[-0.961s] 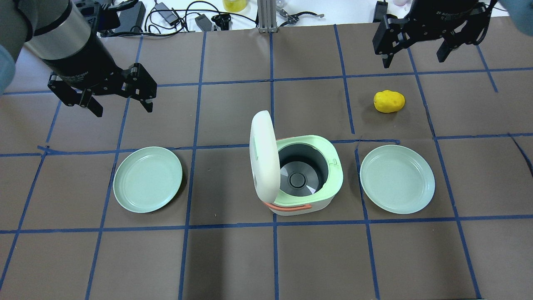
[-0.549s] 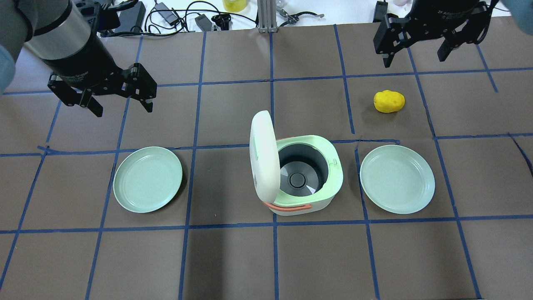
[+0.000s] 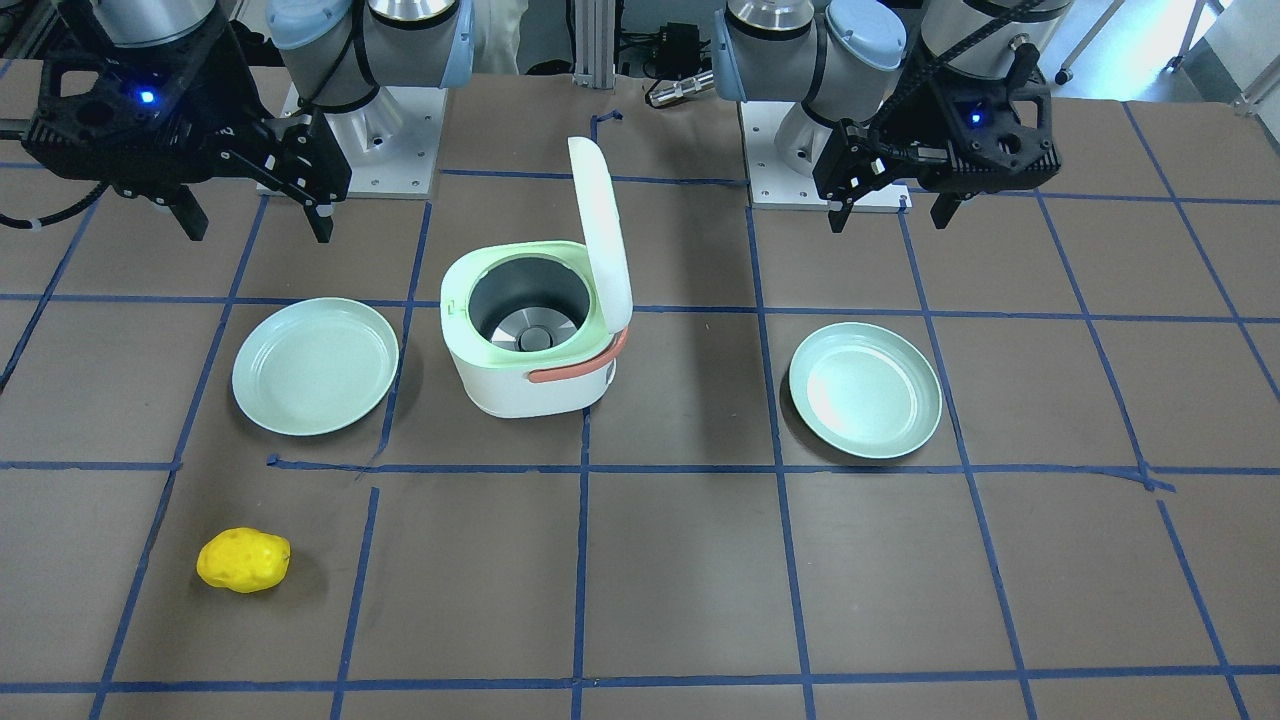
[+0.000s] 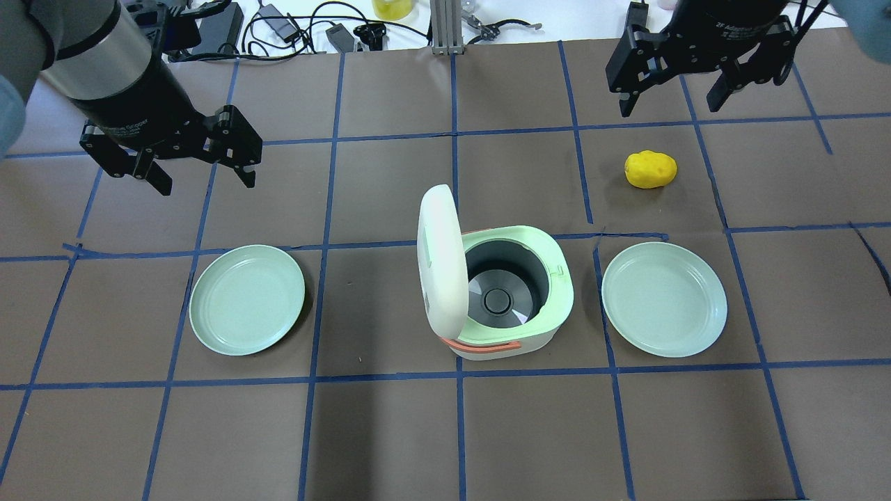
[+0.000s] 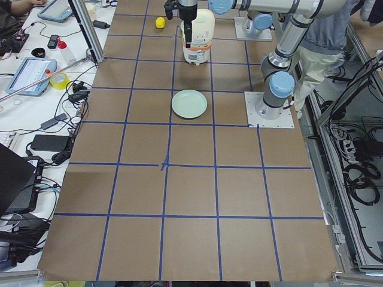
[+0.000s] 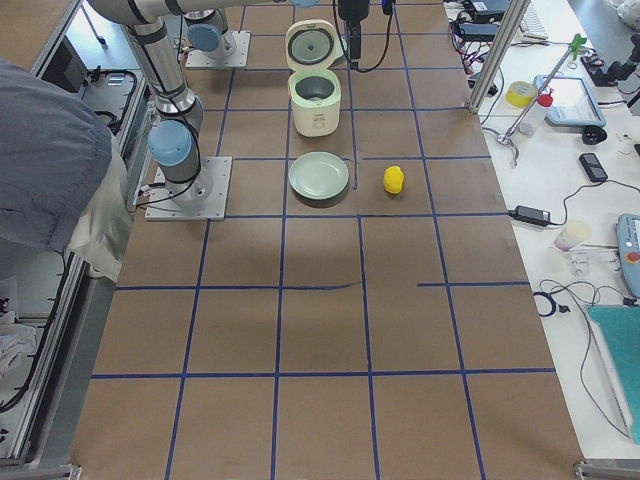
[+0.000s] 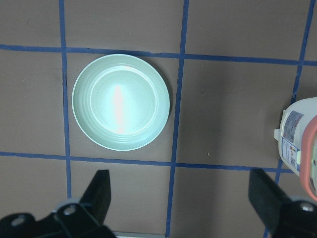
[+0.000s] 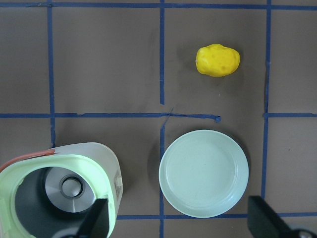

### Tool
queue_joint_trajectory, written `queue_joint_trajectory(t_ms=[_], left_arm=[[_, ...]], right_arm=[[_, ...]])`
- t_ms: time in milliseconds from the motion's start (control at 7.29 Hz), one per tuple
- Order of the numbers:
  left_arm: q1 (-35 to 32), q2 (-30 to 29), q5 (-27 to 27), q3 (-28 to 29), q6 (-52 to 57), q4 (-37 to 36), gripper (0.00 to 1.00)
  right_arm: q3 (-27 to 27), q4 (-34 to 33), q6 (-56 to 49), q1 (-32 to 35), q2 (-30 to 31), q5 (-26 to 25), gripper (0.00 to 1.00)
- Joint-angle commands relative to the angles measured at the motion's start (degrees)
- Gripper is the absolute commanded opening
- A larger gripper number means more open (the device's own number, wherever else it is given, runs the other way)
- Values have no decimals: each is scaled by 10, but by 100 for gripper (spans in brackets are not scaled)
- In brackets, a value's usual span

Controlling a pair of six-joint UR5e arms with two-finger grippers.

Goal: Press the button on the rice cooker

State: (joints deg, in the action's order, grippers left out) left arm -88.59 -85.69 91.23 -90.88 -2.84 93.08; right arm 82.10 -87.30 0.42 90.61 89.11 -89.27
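Note:
The white and pale-green rice cooker (image 4: 550, 316) stands mid-table with its lid (image 4: 440, 259) raised upright, so the dark inner pot shows. A small white tab (image 4: 559, 270) sits on its right rim. The cooker also shows in the front view (image 3: 520, 385) and at the lower left of the right wrist view (image 8: 106, 163). My left gripper (image 4: 207, 177) is open and empty, hovering far left and behind the cooker. My right gripper (image 4: 669, 104) is open and empty, high at the back right, beyond the yellow object.
A pale-green plate (image 4: 247, 299) lies left of the cooker and another (image 4: 665, 299) lies right of it. A yellow potato-like object (image 4: 651, 169) lies behind the right plate. Cables and gear lie along the table's far edge (image 4: 292, 28).
My right gripper has shifted slightly left. The left arm, cooker and plates have not moved.

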Motion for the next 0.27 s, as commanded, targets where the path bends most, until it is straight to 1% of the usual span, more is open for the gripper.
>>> queue_joint_trajectory(t_ms=[0,137], left_arm=[[0,0,0,0,0,0,100],[0,0,0,0,0,0,100]], right_arm=[[0,0,4,0,0,12,100],[0,1,4,0,0,12,100]])
